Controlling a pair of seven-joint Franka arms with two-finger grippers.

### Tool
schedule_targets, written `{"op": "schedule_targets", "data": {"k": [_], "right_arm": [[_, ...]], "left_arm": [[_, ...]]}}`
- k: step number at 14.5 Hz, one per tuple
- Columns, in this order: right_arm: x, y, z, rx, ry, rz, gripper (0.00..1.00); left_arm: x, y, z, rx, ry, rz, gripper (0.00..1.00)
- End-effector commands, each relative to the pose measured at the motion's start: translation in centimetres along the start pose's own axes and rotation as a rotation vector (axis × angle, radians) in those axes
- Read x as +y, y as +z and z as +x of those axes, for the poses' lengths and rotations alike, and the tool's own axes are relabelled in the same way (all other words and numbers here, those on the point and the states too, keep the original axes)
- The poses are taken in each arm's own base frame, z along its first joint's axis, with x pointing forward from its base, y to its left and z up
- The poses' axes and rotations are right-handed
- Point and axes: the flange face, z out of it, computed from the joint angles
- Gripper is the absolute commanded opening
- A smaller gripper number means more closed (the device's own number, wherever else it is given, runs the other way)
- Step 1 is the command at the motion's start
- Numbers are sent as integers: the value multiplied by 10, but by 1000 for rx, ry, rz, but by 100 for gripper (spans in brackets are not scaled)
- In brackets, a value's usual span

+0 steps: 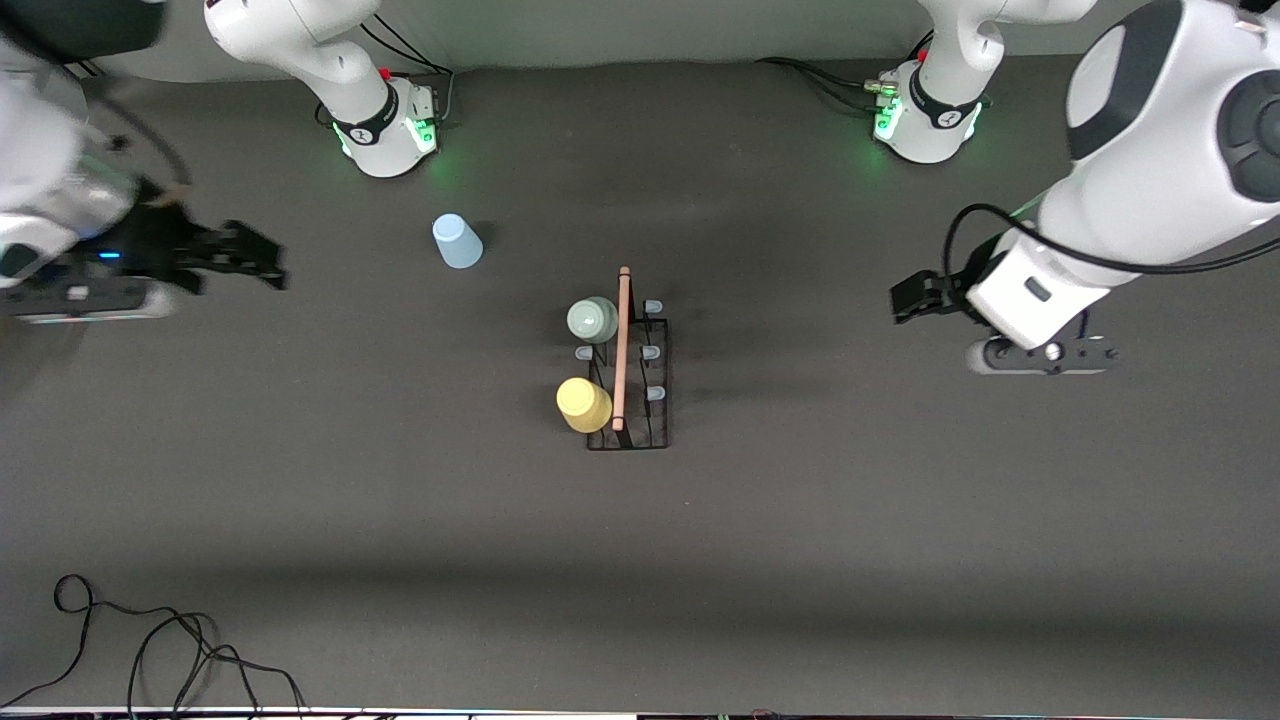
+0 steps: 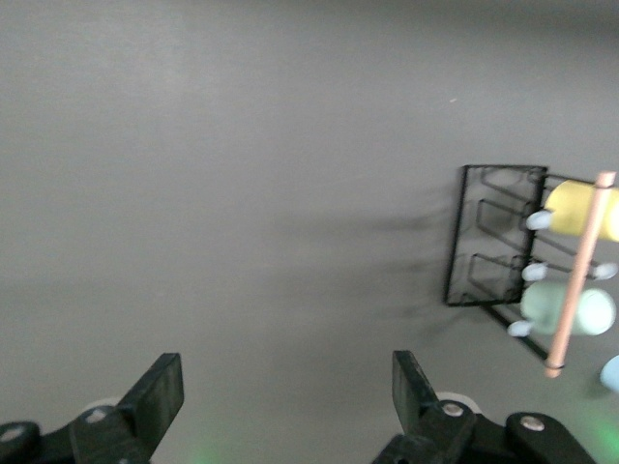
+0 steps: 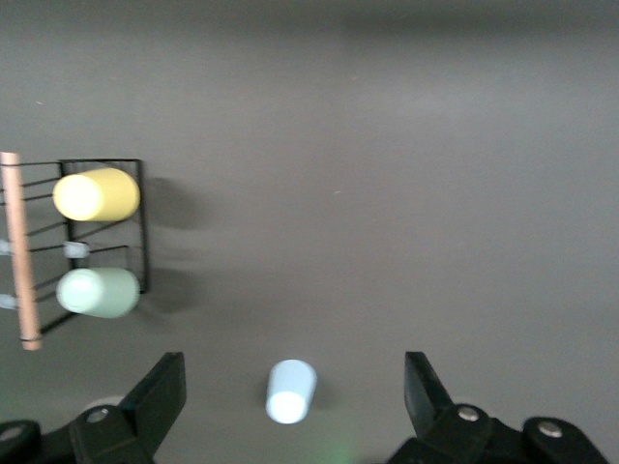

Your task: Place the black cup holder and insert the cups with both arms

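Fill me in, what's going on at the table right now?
The black cup holder stands mid-table with the green cup and yellow cup already on its prongs. The blue cup sits alone on the table, nearer the right arm's base. The right gripper is open and empty above the table, with the blue cup showing between its fingers in the wrist view. The left gripper is open too, empty, off toward the left arm's end.

Black wire cup holder (image 1: 640,380) with wooden rod handle, upright at tabletop centre; mint cup (image 1: 592,320) and yellow cup (image 1: 584,404) inverted on prongs. Blue cup (image 1: 457,241) stands inverted at holder's 10 o'clock, well apart.
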Motion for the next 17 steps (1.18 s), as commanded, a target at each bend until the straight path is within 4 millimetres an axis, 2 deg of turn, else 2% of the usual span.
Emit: {"op": "schedule_targets", "data": {"k": [1,3,6,10,13,14,15,17], "right_arm": [[46,1,-1,-4,-47,-35,100],[77,0,-1,-2,-44,-35,100],[84,5,2,-5,-34,-56,100],[81,7,5,-9,-29,-56,100],[80,7,5,-8,-30,-56,100],[80,6,5,-6,-32,-56,100],[81,6,6,-5,-30,-58,100],[80,7,7,-6,-32,-57,100]], "left_arm": [[67,19,1,30,-62,-27,96],[110,41,3,51,-122,-38,95],[168,88,-3,61,-143,-39,93],[202,133,-3,77,-117,-42,89],[246,181,-21,70,-95,-17,85],[254,196,-18,101,-125,-10,85],[259,211,-16,116,-136,-6,85],[262,228,-15,115,-133,-2,85]]}}
